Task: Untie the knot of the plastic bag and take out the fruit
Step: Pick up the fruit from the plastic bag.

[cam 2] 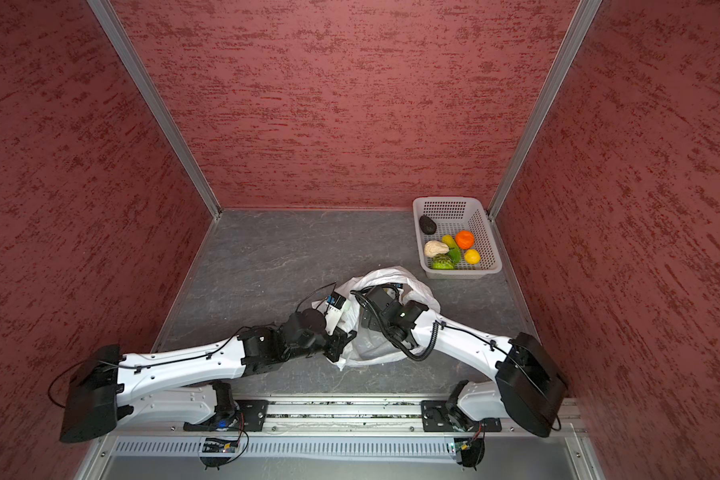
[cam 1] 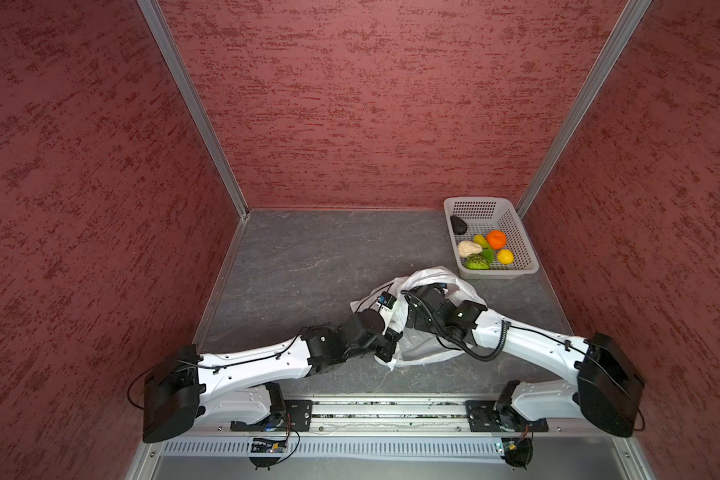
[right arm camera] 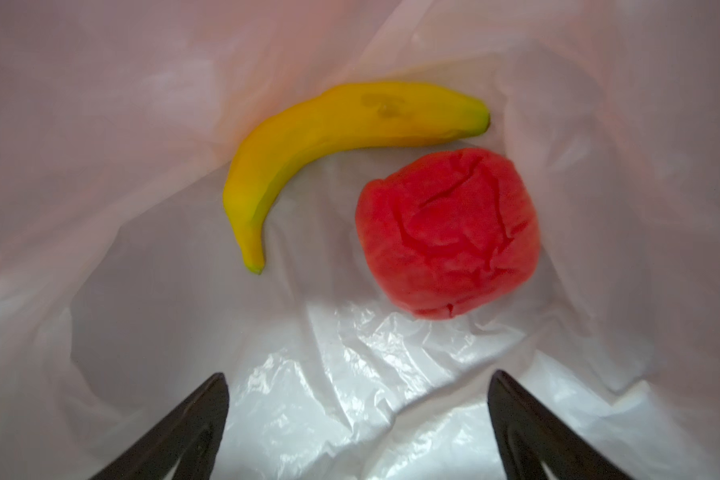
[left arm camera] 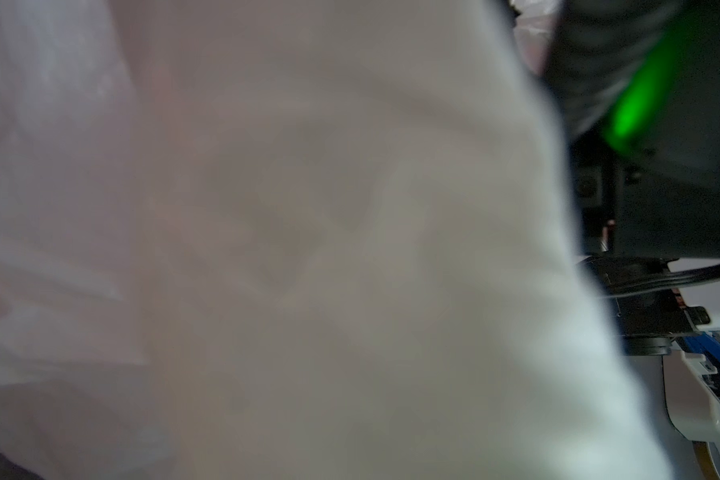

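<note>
Walls [cam 1: 371, 104] in mottled dark red are enclosing the workspace on three sides, with bare aluminium posts [cam 1: 192, 104] running down the two back corners. A grey, stone-veined tabletop [cam 1: 308, 257] is lying between them, and a metal rail [cam 1: 391, 409] along the near edge is carrying both arm bases. Reaching in from the left, the left gripper [cam 1: 385, 353] is sitting at the near-left edge of the plastic bag [cam 1: 425, 276]. Its jaws are pressed together and, as far as both top views show, are pinching the bag's rim. Its wrist camera is seeing almost nothing but blurred white film. The bag is lying crumpled near the middle of the tabletop, slightly right of centre. It is thin, translucent and white, with its mouth open around the right arm. That arm is reaching in from the right, and the right gripper [right arm camera: 357, 376] is hanging with its black fingers [right arm camera: 200, 415] spread wide over the glossy, wrinkled bag floor, holding nothing. Ahead of it, inside the bag, a yellow banana [right arm camera: 308, 137] is curving beside a round red fruit [right arm camera: 447, 232], the two close but apart. In the far right corner a white perforated basket [cam 1: 479, 200] is holding more fruit [cam 1: 496, 240]: dark, whitish, green, orange and yellow pieces.
</note>
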